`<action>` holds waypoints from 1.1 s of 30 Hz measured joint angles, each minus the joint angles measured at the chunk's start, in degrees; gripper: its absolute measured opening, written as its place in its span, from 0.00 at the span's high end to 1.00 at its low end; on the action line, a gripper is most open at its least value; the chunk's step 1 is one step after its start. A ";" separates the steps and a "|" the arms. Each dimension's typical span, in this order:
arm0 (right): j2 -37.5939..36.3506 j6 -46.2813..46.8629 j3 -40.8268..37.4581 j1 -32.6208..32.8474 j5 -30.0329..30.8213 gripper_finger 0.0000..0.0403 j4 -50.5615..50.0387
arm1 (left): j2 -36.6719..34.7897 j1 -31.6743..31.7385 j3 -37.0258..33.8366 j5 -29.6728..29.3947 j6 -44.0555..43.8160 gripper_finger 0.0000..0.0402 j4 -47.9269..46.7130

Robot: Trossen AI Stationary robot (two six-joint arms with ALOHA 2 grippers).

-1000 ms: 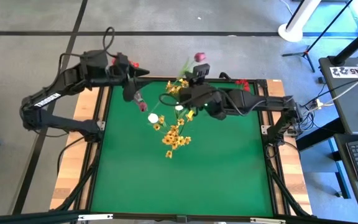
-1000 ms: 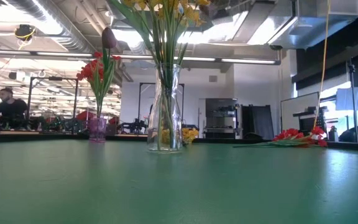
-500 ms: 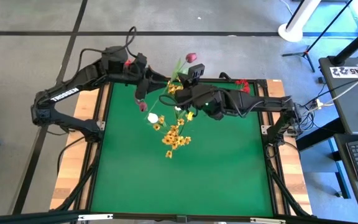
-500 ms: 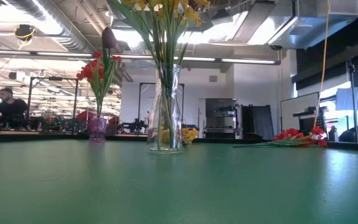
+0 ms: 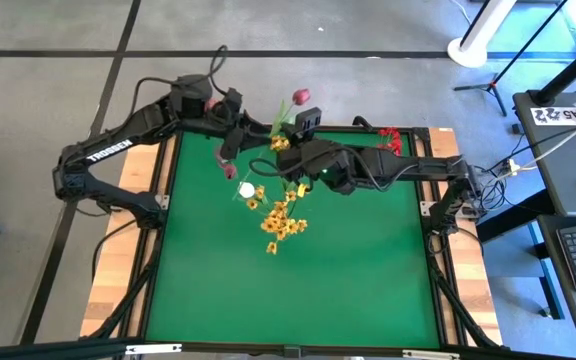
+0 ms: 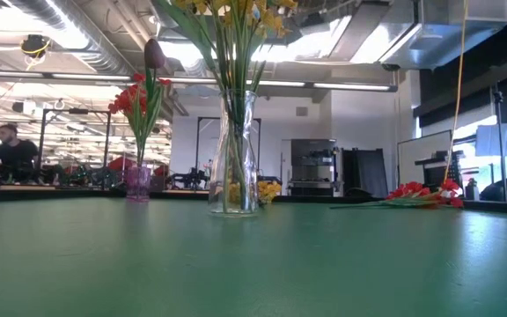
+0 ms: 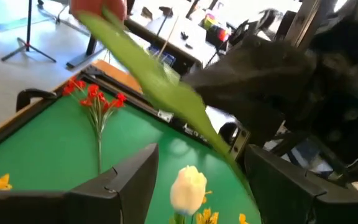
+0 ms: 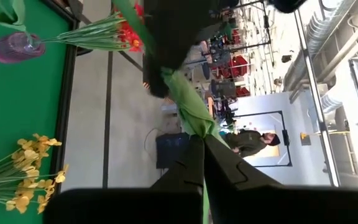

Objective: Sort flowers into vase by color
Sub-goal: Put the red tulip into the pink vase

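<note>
White "TROSSEN" lettering, left arm [image 5: 108,150]

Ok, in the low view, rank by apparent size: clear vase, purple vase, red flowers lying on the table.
1. Clear vase, nearest the camera, which inflates it.
2. Red flowers lying on the table, long but low.
3. Purple vase, farther back; true ranking against the others is unsure.
</note>
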 joint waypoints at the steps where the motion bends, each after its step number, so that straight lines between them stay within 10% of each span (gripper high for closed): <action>1: 0.00 0.00 0.00 0.00 0.01 1.00 0.11 | 0.26 -0.30 -0.03 -0.32 0.05 0.42 -0.06; 13: -0.02 0.09 0.00 0.00 -0.52 1.00 0.71 | 1.40 -1.52 -0.03 -0.98 0.12 0.46 0.93; 33: -0.02 2.83 0.00 -0.01 -1.57 0.99 0.73 | 1.40 -1.52 -0.03 -4.12 1.16 0.96 1.22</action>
